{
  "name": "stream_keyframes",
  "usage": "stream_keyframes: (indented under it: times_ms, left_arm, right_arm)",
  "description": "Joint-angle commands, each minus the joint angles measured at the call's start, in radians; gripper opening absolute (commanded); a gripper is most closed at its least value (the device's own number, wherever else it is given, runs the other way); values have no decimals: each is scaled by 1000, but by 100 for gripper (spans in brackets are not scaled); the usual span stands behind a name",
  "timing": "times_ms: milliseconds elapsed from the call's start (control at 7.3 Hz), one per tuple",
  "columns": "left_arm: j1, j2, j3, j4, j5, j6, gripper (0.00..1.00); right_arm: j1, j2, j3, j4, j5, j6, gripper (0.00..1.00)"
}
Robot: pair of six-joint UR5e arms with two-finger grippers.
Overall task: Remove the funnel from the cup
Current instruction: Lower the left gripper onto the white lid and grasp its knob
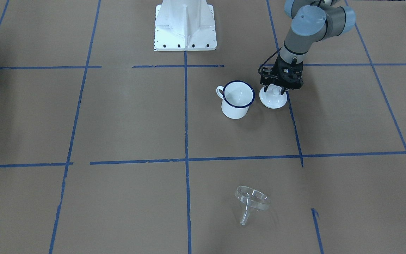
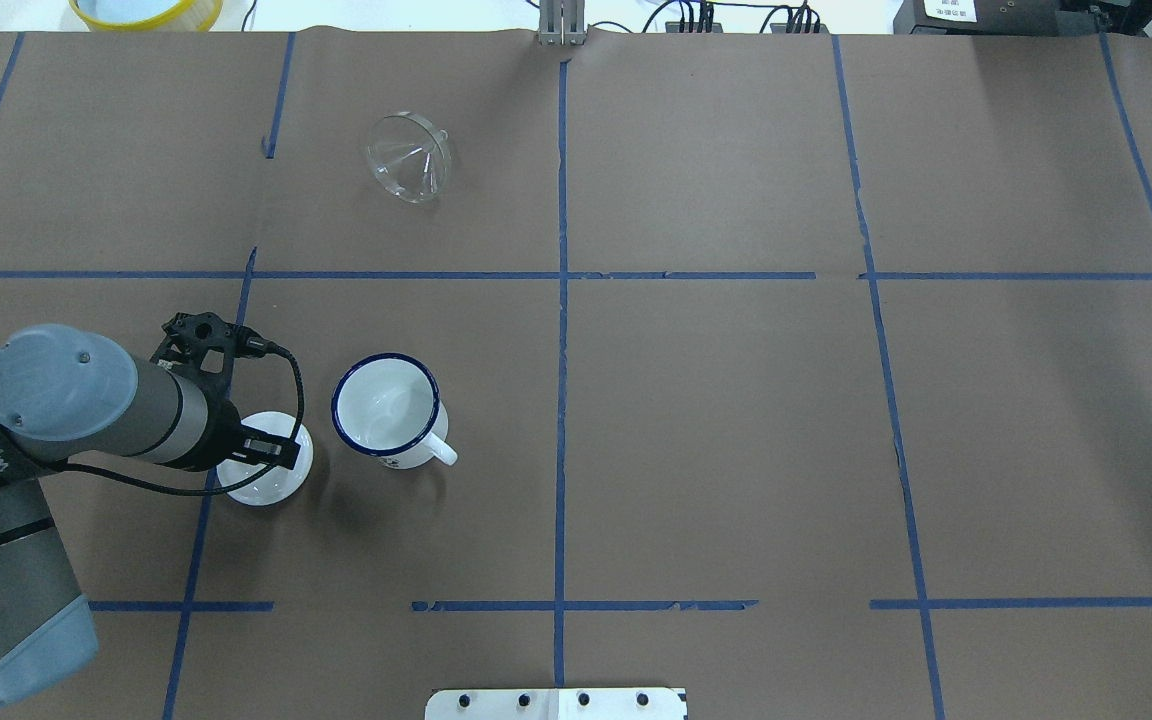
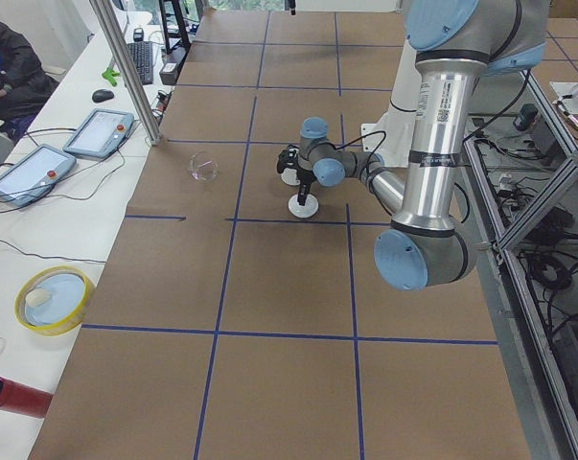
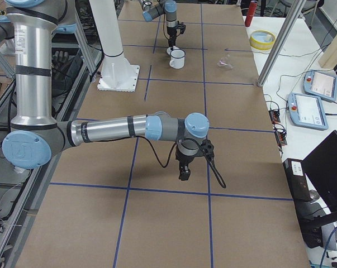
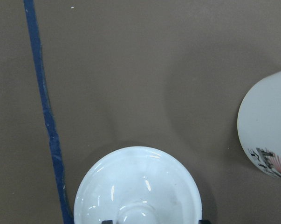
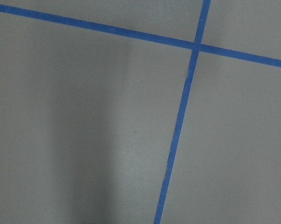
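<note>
The clear funnel [image 1: 252, 201] lies on its side on the brown table, far from the cup; it also shows in the overhead view [image 2: 409, 158]. The white cup with a blue rim [image 1: 237, 98] stands upright and holds nothing [image 2: 386, 410]. My left gripper [image 1: 274, 91] hangs right over a white domed lid [image 1: 273, 101] beside the cup. Its fingers stand apart on either side of the lid's knob, open. The left wrist view shows the lid [image 5: 138, 186] and the cup's side [image 5: 268, 126]. My right gripper [image 4: 184, 173] hangs over bare table far from the cup; I cannot tell whether it is open or shut.
The robot's white base plate [image 1: 185, 26] stands at the table's near edge. Blue tape lines [image 2: 561, 300] cross the brown table. A yellow bowl [image 2: 146, 10] sits past the far edge.
</note>
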Motion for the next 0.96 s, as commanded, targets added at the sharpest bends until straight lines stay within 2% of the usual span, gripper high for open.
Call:
stream_keyframes:
  times_ms: [0,137,274,411,548,822]
  left_arm:
    - [-5,9,-9,0,0,1,65]
    - [-5,7,-11,0,0,0,55]
    - [-5,6,-12,0,0,0,23]
    - [-6,6,-12,0,2,-3,0]
    - [-9,3,-15,0,2,-5,0]
    - [-47,10,-82,41,-2,1,0]
  right_arm:
    - [0,-1,0,-1,0,0,100]
    - [0,-1,0,1,0,0,100]
    - [0,-1,0,1,0,0,100]
    - [0,-1,-1,1,0,0,100]
    - [0,-1,0,1,0,0,100]
    - [0,-1,0,1,0,0,100]
